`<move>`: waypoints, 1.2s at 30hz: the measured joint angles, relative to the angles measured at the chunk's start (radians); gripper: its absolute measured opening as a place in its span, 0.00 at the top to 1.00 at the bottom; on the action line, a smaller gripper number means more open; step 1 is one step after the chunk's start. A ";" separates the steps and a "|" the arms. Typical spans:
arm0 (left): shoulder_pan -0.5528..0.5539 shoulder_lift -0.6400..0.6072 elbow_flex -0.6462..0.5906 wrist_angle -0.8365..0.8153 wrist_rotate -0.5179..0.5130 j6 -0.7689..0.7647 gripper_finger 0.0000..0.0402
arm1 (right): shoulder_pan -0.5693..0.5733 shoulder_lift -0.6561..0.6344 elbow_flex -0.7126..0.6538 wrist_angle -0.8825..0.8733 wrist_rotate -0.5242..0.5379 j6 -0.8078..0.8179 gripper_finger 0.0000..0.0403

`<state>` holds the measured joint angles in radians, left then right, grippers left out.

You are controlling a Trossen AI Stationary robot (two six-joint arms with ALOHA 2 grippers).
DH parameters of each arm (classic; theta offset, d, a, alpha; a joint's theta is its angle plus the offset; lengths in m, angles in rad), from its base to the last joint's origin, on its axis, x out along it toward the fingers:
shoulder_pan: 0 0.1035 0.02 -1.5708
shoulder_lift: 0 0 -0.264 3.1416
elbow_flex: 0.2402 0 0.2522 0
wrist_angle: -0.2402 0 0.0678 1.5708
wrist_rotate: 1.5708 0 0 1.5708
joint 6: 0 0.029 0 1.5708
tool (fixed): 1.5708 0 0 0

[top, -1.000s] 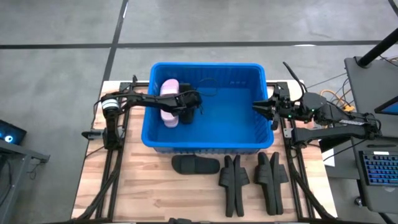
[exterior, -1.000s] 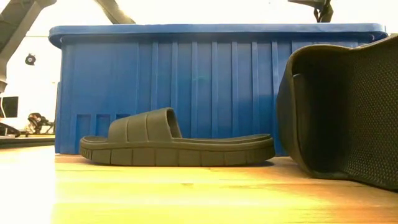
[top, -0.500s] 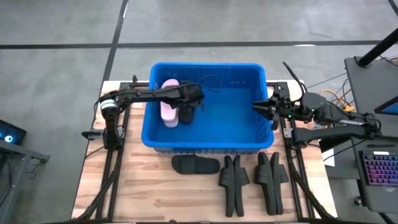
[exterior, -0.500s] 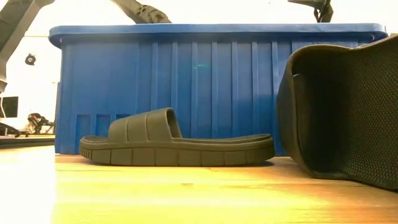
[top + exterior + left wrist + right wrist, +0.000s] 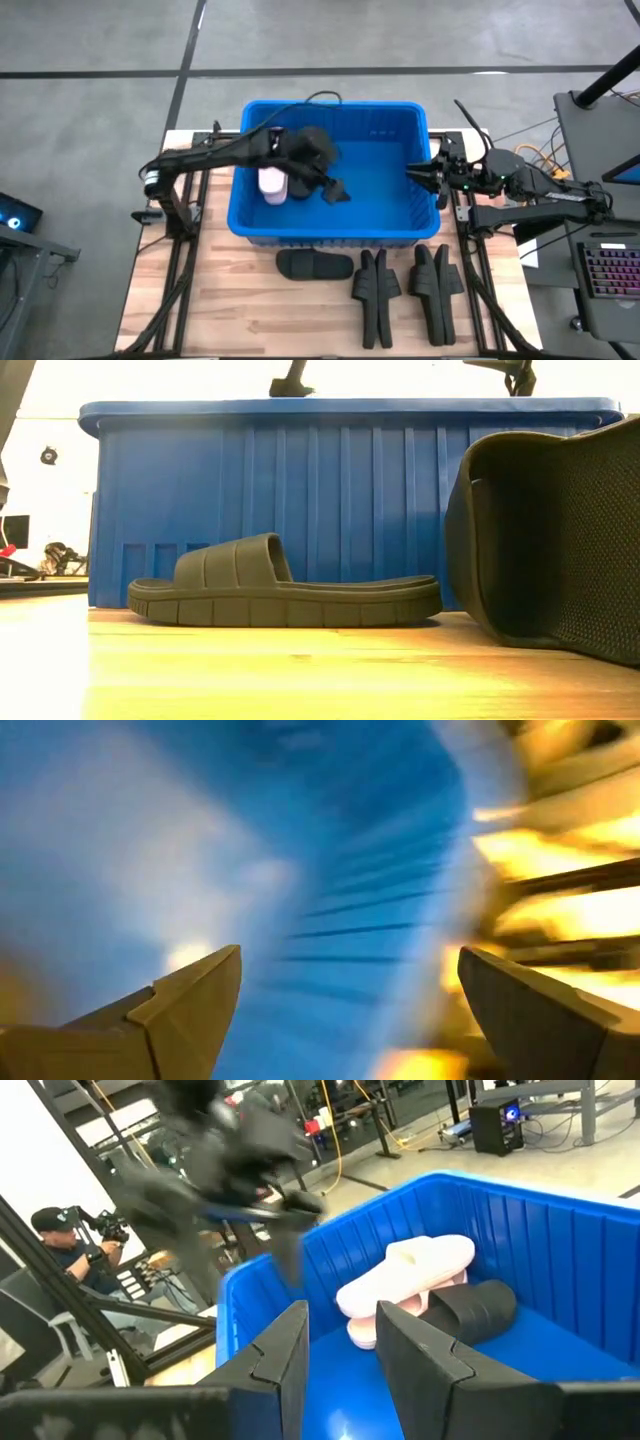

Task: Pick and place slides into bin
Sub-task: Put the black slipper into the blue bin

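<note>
The blue bin [image 5: 330, 236] stands mid-table. Inside it, by its left wall, the pale pink slides [image 5: 271, 182] lie stacked, and a black slide [image 5: 478, 1308] lies next to them. My left gripper [image 5: 337, 192] hangs open above the middle of the bin with nothing between its fingers [image 5: 190, 1005]. My right gripper [image 5: 413, 173] waits open and empty at the bin's right rim. More black slides rest on the table in front of the bin: one flat on its sole [image 5: 313, 264] and two pairs on edge [image 5: 375, 290] [image 5: 437, 288].
The bin's tall ribbed near wall [image 5: 330, 490] rises behind the flat black slide [image 5: 285, 585]. Bare wood lies at the table's near left corner [image 5: 220, 310]. A desk with a keyboard [image 5: 610, 270] stands to the right, and a person [image 5: 60, 1230] is seen beyond the table.
My left gripper has come away from the black slide beside the pink pair and risen out of the bin. It has swung toward the bin's middle and rolled about its own axis. The black slide stays on the bin floor. My right arm has kept still.
</note>
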<state>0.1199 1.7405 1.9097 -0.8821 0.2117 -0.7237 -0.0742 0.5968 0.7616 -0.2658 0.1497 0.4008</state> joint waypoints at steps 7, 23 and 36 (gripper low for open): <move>-0.225 -0.033 -0.001 0.064 -0.180 -0.329 0.11 | 0.000 0.000 0.000 -0.020 0.000 -0.016 0.72; -0.516 0.253 -0.003 -0.162 -0.460 -1.050 0.15 | 0.000 0.002 0.000 -0.172 0.005 -0.219 0.72; -0.512 0.380 -0.004 -0.331 -0.405 -1.080 0.22 | 0.000 0.001 0.000 -0.210 0.005 -0.222 0.72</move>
<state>-0.3921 2.1201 1.9059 -1.2129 -0.1928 -1.8036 -0.0744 0.5982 0.7616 -0.4755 0.1551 0.1783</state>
